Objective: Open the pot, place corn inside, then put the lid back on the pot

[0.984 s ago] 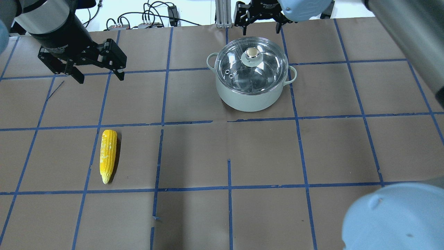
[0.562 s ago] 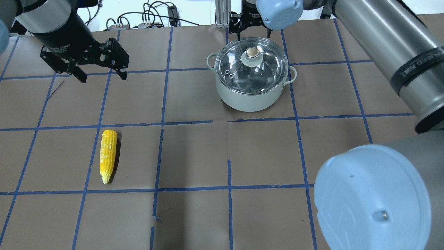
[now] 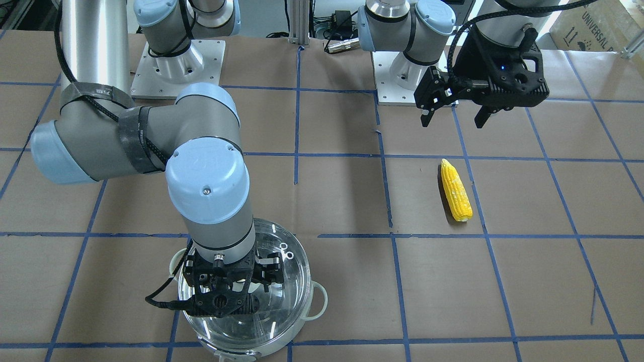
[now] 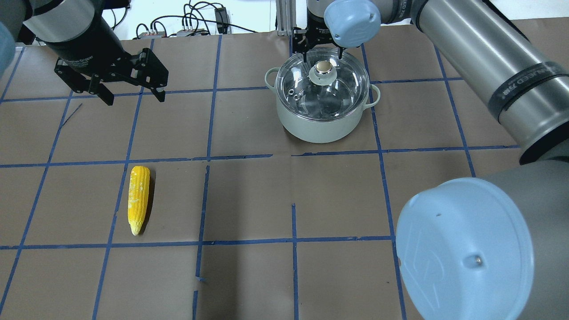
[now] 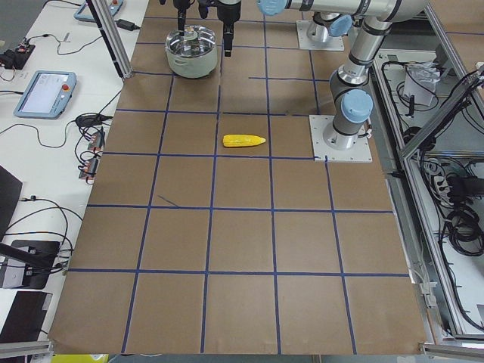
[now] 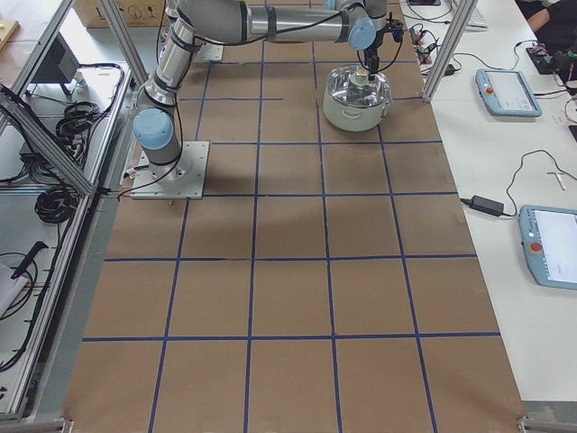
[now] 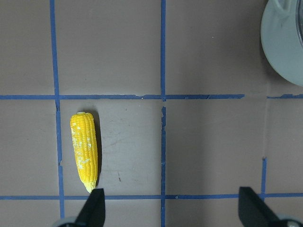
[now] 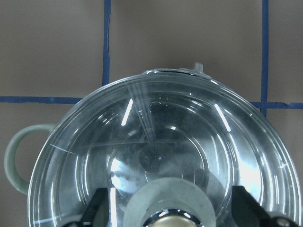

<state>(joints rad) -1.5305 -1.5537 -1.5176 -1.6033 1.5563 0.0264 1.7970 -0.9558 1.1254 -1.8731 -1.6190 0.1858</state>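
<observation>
Now centre the wide-open right gripper (image 4: 323, 54) over the brass knob (image 4: 324, 67) of the lid (image 4: 344, 89), drop straight, pinch low, lift level (leave the open left gripper (image 4: 134, 98) waiting).

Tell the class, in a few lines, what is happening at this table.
The right gripper hangs over the knob of the lid, jaws open on either side of it, not gripping. The lid sits on the pot. The corn lies on the table, untouched; the left gripper hovers open, away from it.
</observation>
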